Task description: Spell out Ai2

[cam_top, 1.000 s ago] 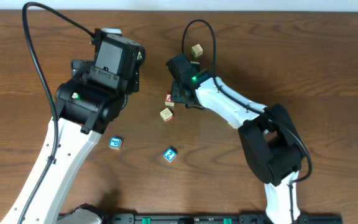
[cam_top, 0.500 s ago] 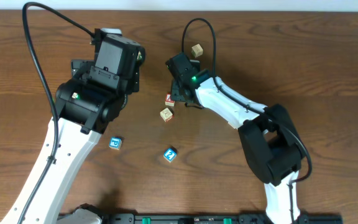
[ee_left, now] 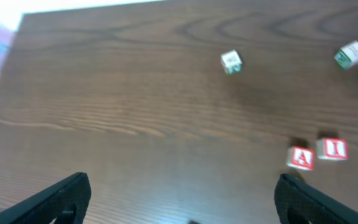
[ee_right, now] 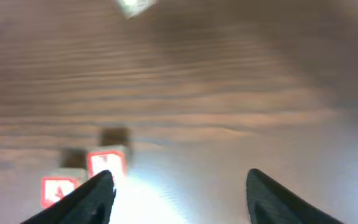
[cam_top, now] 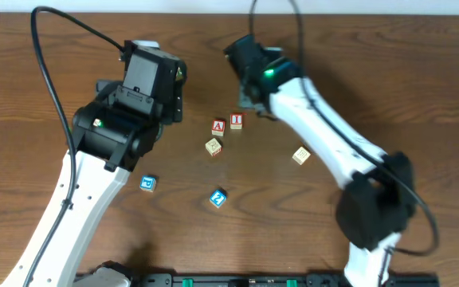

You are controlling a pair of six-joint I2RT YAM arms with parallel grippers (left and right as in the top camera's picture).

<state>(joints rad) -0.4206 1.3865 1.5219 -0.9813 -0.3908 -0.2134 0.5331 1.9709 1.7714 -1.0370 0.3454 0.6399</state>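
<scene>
overhead hides both claws' tips under wrist housings. right wrist view blurred; a cube [ee_right: 58, 190] partly behind a finger. right claw [ee_right: 179, 186] parted, empty; left claw [ee_left: 182, 190] spread wide, empty. i cube [cam_top: 236, 121] just right of a cube; 2 cube [cam_top: 218, 198] apart, nearer the arm bases on surface [cam_top: 389, 80]. since a second ago: i cube uncovered, right arm drawn back, pale cube [cam_top: 300, 155] newly at right.
</scene>
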